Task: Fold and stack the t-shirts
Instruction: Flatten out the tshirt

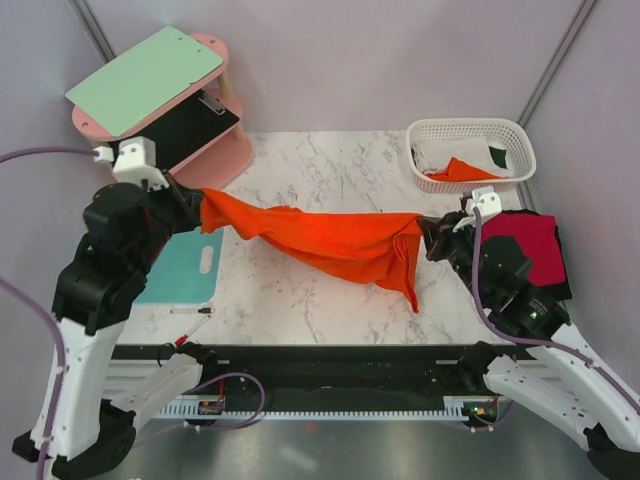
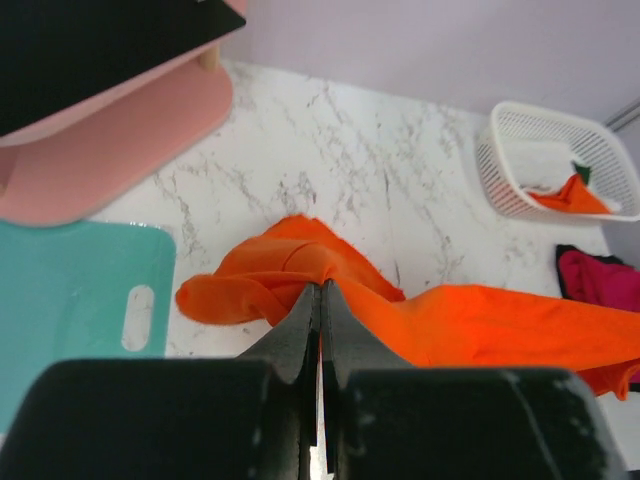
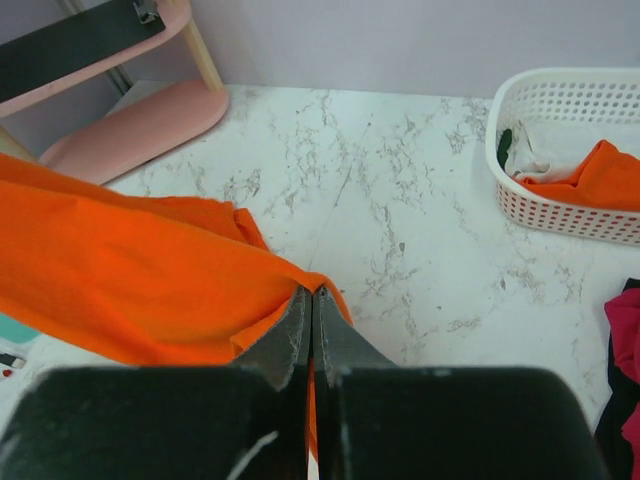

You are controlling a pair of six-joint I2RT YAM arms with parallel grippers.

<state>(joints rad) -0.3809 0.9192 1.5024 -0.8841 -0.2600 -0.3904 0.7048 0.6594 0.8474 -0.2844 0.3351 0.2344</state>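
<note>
**Two pairs of jaws hold one orange t-shirt [image 1: 330,240] between them**

The left jaws are pinched tight on its left end, near the teal mat [image 1: 185,270]. The cloth spans the marble tabletop [image 1: 330,170], sagging toward the right. The right jaws are clamped on its right end, beside a crimson t-shirt [image 1: 530,245].

Marble table [image 1: 330,170]: teal mat [image 1: 185,265], basket [image 1: 470,128], shelf [image 1: 215,160], shirts [image 1: 530,245]

Six t-shirts show: one orange t-shirt [image 1: 330,240] at centre, one crimson t-shirt [image 1: 525,245] and one black t-shirt [image 1: 558,289] at 3 o'clock, three basket shirts [image 1: 462,170] at 1 o'clock. There is one basket [image 1: 470,124], one teal mat [image 1: 185,265] at 9 o'clock, and one pink shelf [image 1: 228,158] at 11.
</note>
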